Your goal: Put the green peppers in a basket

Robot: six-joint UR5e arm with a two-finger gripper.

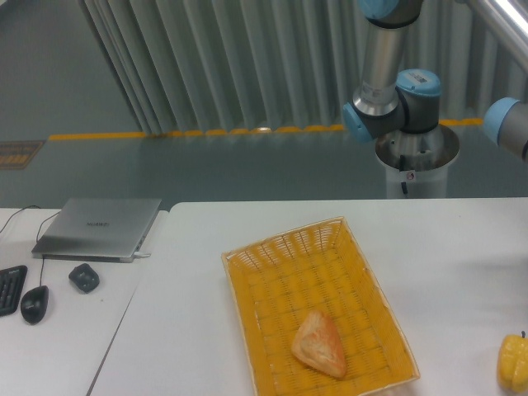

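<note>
The basket [272,272], a shallow yellow-orange wicker tray, lies on the white table a little right of centre. Inside it rests a tan triangular pastry [320,344]. The green peppers are out of view. Only the arm's base, shoulder and an upright link [388,99] show behind the table, and a blue-grey joint [507,124] pokes in at the right edge. The gripper itself is outside the frame.
A yellow ridged pepper [514,361] sits at the table's right edge. On the lower desk to the left lie a closed laptop [99,227], a small dark object [83,277], a mouse [34,304] and a keyboard corner [10,289].
</note>
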